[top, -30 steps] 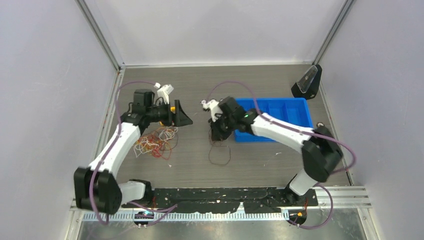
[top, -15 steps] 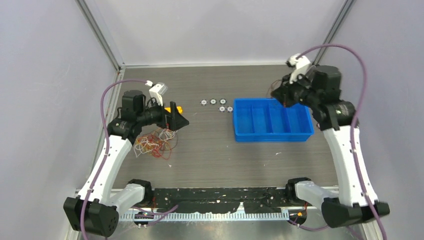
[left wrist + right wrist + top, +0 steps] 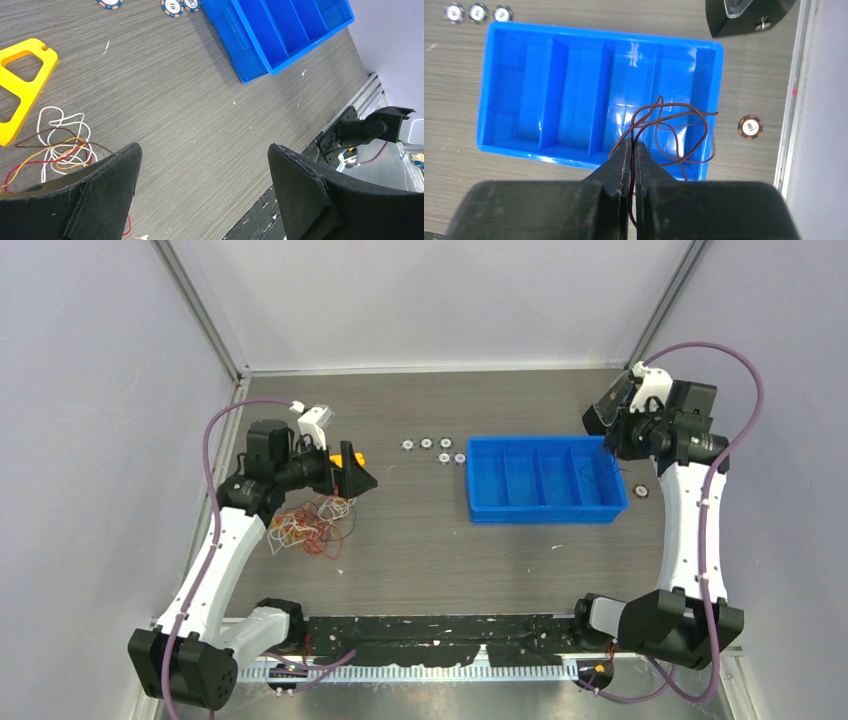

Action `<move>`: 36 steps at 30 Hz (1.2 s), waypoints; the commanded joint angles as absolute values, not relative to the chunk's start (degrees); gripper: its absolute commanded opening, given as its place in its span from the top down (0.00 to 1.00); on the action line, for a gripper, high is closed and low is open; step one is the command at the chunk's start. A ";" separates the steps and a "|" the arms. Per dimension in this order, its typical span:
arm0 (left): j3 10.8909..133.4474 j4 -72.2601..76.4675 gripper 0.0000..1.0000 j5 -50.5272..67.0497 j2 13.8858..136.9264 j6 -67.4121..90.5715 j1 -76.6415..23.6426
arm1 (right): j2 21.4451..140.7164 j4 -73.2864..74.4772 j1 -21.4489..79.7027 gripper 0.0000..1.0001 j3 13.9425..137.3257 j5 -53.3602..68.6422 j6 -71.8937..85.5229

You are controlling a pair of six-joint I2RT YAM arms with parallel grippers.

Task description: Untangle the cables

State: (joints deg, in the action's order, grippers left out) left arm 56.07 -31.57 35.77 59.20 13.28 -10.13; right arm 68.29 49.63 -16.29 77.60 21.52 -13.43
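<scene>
Red, orange and white cables lie in one loose clump on the surface at the left. They are just beside the left claw, whose two fingers stand wide apart with nothing between them. One yellow block sits near it. Five small discs cluster left of one blue tray with four compartments. The right claw pinches one brown wire, which loops over the rightmost compartment. A sixth disc lies right of the tray.

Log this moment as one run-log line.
left fingers: open, beside tangled cables | right fingers: shut on brown cable, over right-end compartment of blue tray
</scene>
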 commanded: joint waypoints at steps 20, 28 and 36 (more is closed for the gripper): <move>55.73 -29.25 0.00 30.00 62.01 11.53 -10.37 | 91.53 24.55 -16.98 0.95 62.78 12.19 -14.52; 55.61 -29.65 0.00 29.36 63.05 10.95 -10.33 | 99.21 25.29 -16.03 0.85 67.38 11.56 -17.60; 61.65 -43.06 0.00 30.79 62.93 0.55 -7.09 | 88.49 35.85 -16.08 0.37 71.69 15.85 -18.90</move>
